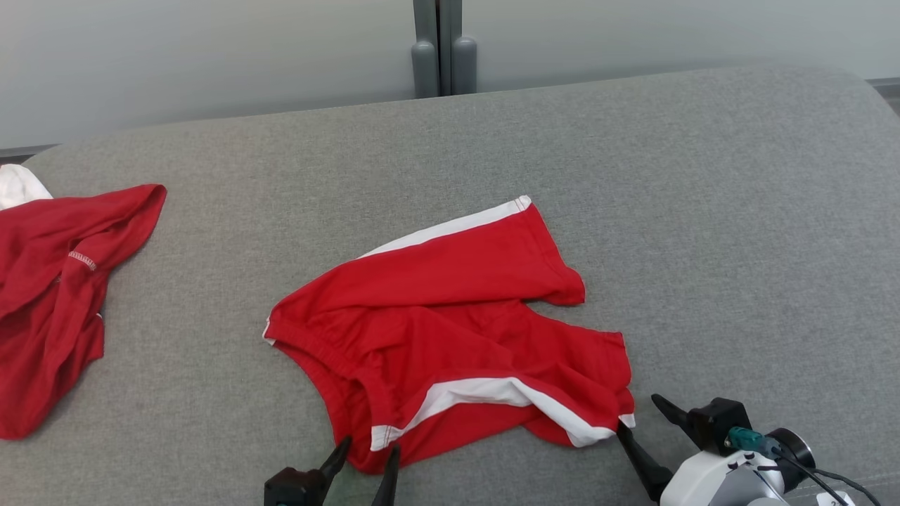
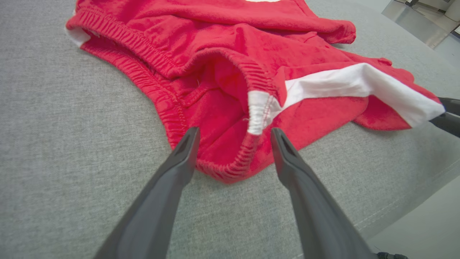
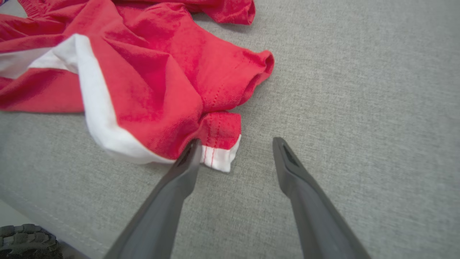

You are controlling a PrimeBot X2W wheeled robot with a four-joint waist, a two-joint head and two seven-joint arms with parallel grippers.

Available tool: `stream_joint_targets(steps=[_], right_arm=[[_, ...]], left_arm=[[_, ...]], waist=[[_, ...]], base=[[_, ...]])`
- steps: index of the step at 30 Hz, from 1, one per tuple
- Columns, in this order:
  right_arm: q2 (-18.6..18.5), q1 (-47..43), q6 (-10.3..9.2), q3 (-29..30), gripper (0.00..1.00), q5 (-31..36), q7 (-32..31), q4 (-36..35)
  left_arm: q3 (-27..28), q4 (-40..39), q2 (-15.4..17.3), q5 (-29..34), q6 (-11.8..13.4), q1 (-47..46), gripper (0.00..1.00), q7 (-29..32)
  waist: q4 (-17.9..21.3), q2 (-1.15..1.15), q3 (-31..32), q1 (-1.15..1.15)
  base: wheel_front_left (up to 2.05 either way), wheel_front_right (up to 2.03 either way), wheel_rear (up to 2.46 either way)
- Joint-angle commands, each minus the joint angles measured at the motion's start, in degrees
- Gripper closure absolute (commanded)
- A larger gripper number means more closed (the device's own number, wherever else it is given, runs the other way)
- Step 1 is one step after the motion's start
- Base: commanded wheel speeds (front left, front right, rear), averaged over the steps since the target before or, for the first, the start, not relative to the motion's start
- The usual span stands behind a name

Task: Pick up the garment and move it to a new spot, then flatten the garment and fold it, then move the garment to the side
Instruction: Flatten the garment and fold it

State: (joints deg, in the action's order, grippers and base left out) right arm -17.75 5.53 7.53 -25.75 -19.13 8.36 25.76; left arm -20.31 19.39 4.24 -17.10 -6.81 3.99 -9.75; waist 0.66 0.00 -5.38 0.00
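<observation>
Now: red shorts (image 1: 450,330) lie rumpled mid-way across the grey cushion (image 1: 633,176), toward its near edge.
Waistband left, legs right. The left gripper (image 1: 370,445) is spread wide, its fingers either side of the near waistband corner, gripping nothing. The right gripper (image 1: 636,412) is also wide, one finger touching the white hem corner, holding nothing. A second red garment (image 1: 56,295) lies well apart, left.

Soft red cloth shorts (image 1: 450,323), matt grey woven upholstery (image 1: 703,211)

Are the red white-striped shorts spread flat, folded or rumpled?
Rumpled: the red cotton shorts with white side stripes lie creased on the grey fabric surface, waistband gaping, near leg hem turned over.
</observation>
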Motion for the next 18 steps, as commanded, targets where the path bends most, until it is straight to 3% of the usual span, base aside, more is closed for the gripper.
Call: stream_joint_targets(steps=[1, 8, 11, 12, 13, 14, 15, 16, 17, 18], right_arm=[[-0.1, 1.1, -0.08, -0.5, 0.00, -0.5, -0.4, 0.2], [-0.3, 2.5, -0.08, -2.1, 0.00, -1.4, -0.7, 1.7], [-0.2, 3.2, -0.08, -2.6, 0.08, -2.0, -1.0, 2.6], [-0.1, 3.4, -0.08, -2.9, 0.19, -2.3, -1.2, 3.0], [0.1, 3.4, -0.08, -3.3, 0.40, -2.8, -1.5, 3.4], [0.3, 3.4, -0.08, -3.8, 0.55, -3.6, -2.0, 3.9], [0.6, 3.4, -0.08, -4.2, 0.67, -4.4, -2.8, 4.4], [0.8, 3.5, -0.08, -4.7, 0.95, -5.7, -3.7, 4.9], [0.9, 3.5, -0.08, -5.0, 1.00, -6.8, -4.2, 5.1], [1.0, 3.6, -0.09, -5.2, 1.00, -8.4, -4.6, 5.0]], left_arm=[[0.0, 0.2, 0.4, -0.3, 0.0, -1.2, 0.00, -0.2], [-0.7, 0.8, 0.5, -0.5, -0.1, -2.1, 0.00, -0.4], [-1.1, 1.1, 0.5, -0.7, -0.1, -2.6, 0.00, -0.6], [-1.2, 1.3, 0.5, -0.7, -0.2, -2.8, 0.00, -0.6], [-1.3, 1.5, 0.5, -0.8, -0.2, -3.0, 0.03, -0.6], [-1.5, 1.8, 0.5, -0.9, -0.2, -3.2, 0.19, -0.6], [-1.6, 2.0, 0.5, -1.1, -0.2, -3.3, 0.45, -0.6], [-1.8, 2.3, 0.5, -1.4, -0.2, -3.5, 0.75, -0.4], [-2.0, 2.4, 0.6, -1.5, -0.3, -3.7, 1.00, -0.3], [-2.3, 2.5, 0.7, -1.7, -0.3, -3.9, 1.00, -0.4]], waist=[[0.0, 0.00, -0.1, 0.00], [-0.4, 0.00, -0.5, 0.00], [-0.6, 0.00, -0.7, 0.00], [-0.7, 0.00, -0.8, 0.00], [-0.8, 0.00, -0.9, 0.00], [-0.9, 0.00, -1.0, 0.00], [-1.0, 0.00, -1.1, 0.00], [-1.0, 0.00, -1.1, 0.00], [-1.0, 0.00, -1.2, 0.00], [-1.1, 0.00, -1.2, 0.00]], base=[[0.00, 0.00, 0.00], [0.00, 0.00, 0.00], [0.00, 0.00, 0.00], [0.00, 0.00, 0.00], [0.00, 0.00, 0.00], [0.00, 0.00, 0.00], [0.00, 0.00, 0.00], [0.00, 0.00, 0.00], [0.00, 0.00, 0.00], [0.00, 0.00, 0.00]])
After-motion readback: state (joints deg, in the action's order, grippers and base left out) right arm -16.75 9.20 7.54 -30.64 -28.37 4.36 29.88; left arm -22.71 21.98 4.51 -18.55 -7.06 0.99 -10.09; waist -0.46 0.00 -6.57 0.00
